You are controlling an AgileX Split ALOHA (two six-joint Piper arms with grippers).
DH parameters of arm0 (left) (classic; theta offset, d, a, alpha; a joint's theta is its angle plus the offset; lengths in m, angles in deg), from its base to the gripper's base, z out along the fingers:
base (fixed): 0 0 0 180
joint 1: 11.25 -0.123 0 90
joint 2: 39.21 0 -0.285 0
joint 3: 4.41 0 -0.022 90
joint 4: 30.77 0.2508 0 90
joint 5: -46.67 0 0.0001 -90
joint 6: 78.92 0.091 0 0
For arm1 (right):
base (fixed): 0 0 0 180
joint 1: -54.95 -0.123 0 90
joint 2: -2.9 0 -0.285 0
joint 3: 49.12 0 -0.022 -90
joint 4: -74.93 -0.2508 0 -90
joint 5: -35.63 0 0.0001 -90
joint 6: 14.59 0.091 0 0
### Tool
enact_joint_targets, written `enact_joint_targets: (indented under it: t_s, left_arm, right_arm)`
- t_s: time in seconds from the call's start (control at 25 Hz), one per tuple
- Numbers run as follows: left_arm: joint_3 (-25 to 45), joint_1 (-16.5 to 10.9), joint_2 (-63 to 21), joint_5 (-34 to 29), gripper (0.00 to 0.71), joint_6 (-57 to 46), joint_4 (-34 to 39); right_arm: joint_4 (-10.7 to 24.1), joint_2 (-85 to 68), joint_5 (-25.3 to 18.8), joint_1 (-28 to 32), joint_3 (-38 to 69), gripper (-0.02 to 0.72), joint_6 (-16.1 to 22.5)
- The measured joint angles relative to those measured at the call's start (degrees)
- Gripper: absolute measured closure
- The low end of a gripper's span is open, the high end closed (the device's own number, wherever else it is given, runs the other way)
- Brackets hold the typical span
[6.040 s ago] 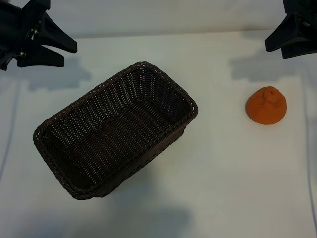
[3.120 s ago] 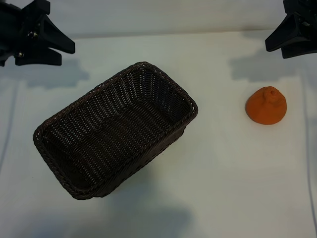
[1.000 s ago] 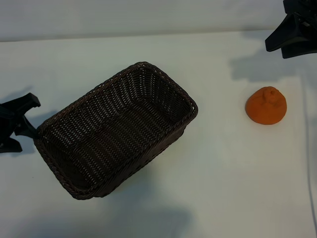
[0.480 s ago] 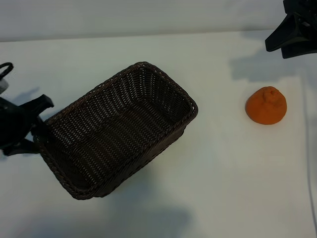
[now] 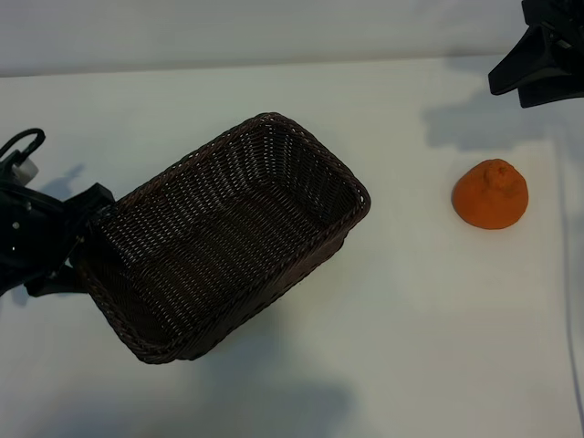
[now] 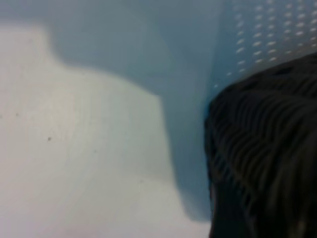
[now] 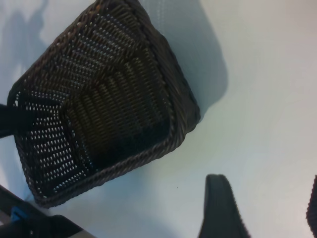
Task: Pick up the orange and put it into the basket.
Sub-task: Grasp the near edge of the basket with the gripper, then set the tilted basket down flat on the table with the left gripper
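Observation:
The orange [image 5: 491,194] lies alone on the white table at the right, its knob pointing up. The dark brown wicker basket [image 5: 219,237] sits empty and slanted left of centre; it also shows in the right wrist view as the basket [image 7: 99,99] and, very close, in the left wrist view as the basket [image 6: 262,158]. My left gripper [image 5: 78,242] is low at the basket's left short end, open, its fingers against the wicker there. My right gripper [image 5: 511,91] hangs open at the far right corner, beyond the orange, with nothing between its fingers [image 7: 223,208].
The white table [image 5: 411,347] spreads wide between basket and orange and along the front. A pale back wall [image 5: 274,27] bounds the far side. A black cable loop [image 5: 23,146] sticks up from the left arm.
The left arm has swung down from the far left corner to the basket's left end and nudged the basket slightly to the right. Orange and right arm have stayed put.

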Motion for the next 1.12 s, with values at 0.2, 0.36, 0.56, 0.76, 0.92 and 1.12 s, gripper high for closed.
enact_joint_targets:
  t_s: [0.2, 0.36, 0.56, 0.76, 0.92, 1.12]
  left_arm:
    - [1.9, 0.0, 0.11, 1.42, 0.264, 0.0, 0.0]
    - [2.15, 0.0, 0.16, 2.45, 0.264, 0.0, 0.0]
    - [2.19, 0.0, 1.19, 4.56, 0.301, -0.18, -0.44]
    - [2.19, 0.0, 3.73, 5.72, 0.397, 0.52, -2.42]
    - [2.19, 0.0, 3.72, 5.55, 0.522, 1.73, -2.73]
    - [2.19, 0.0, 3.72, 5.34, 0.522, 2.58, -2.63]
  right_arm:
    - [0.0, 0.0, 0.0, 0.0, 0.0, 0.281, 0.0]
    - [0.0, 0.0, 0.0, 0.0, 0.0, 0.281, 0.0]
    - [0.0, 0.0, 0.0, 0.0, 0.0, 0.281, 0.0]
    - [0.0, 0.0, 0.0, 0.0, 0.0, 0.281, 0.0]
    - [0.0, 0.0, 0.0, 0.0, 0.0, 0.281, 0.0]
    - [0.0, 0.0, 0.0, 0.0, 0.0, 0.281, 0.0]
